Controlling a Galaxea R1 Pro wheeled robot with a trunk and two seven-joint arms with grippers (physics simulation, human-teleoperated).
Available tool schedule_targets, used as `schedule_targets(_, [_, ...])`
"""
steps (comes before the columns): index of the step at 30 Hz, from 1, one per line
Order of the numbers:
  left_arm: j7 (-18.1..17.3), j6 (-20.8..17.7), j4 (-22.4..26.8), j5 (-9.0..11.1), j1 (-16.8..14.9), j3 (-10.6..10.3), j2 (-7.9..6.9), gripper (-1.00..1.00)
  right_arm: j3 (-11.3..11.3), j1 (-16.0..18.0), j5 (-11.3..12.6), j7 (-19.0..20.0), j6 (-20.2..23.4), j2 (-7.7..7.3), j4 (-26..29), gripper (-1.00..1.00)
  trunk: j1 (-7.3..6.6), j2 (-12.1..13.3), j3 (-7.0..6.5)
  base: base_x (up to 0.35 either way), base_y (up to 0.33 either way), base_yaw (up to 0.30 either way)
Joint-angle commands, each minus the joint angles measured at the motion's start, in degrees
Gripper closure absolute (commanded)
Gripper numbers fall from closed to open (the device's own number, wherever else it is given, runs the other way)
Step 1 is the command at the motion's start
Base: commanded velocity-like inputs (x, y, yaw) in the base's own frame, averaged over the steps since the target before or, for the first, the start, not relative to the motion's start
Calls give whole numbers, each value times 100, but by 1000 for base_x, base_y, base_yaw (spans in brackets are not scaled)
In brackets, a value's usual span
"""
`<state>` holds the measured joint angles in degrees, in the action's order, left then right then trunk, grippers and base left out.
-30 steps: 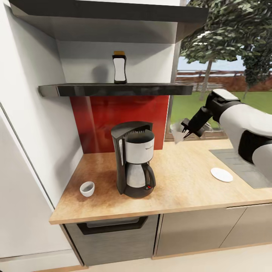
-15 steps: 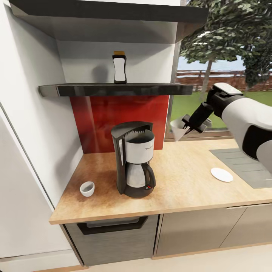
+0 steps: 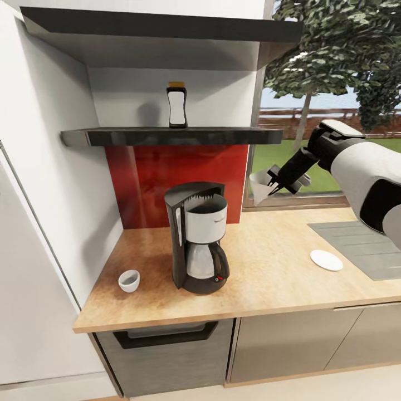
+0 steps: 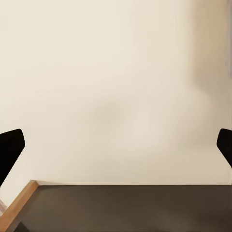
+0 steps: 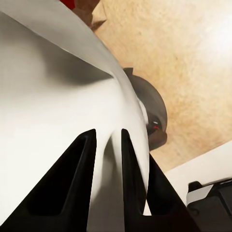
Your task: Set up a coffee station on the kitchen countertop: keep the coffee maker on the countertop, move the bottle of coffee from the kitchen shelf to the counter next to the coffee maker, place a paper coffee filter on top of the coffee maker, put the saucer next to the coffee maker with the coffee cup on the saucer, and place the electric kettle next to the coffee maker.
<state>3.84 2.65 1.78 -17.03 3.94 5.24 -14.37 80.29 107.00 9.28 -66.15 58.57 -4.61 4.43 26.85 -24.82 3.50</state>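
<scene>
While airborne, right pincer point(image 3: 272, 186) apparently pinches paper coffee filter point(image 3: 259, 187).

I can read no text, brand, number or sign anywhere in my views. The bottle of coffee point(image 3: 177, 105) on the kitchen shelf point(image 3: 167, 136) has a pale front panel, but no lettering is legible on it. The coffee maker point(image 3: 197, 243) on the tabletop point(image 3: 273, 267) carries a small red spot near its base, with no readable marking.
</scene>
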Motion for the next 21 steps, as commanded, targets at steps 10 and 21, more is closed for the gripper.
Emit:
schedule_targets(10, [16,16,15,-61,1,47,13,-100,-14,5,67,-56,6,20,-3,100,4,-10,-78,-37,1,0])
schedule_targets(21, [29,12,15,-55,1,54,16,-100,-14,5,66,-56,6,21,-3,100,4,-10,-162,-211,154,0])
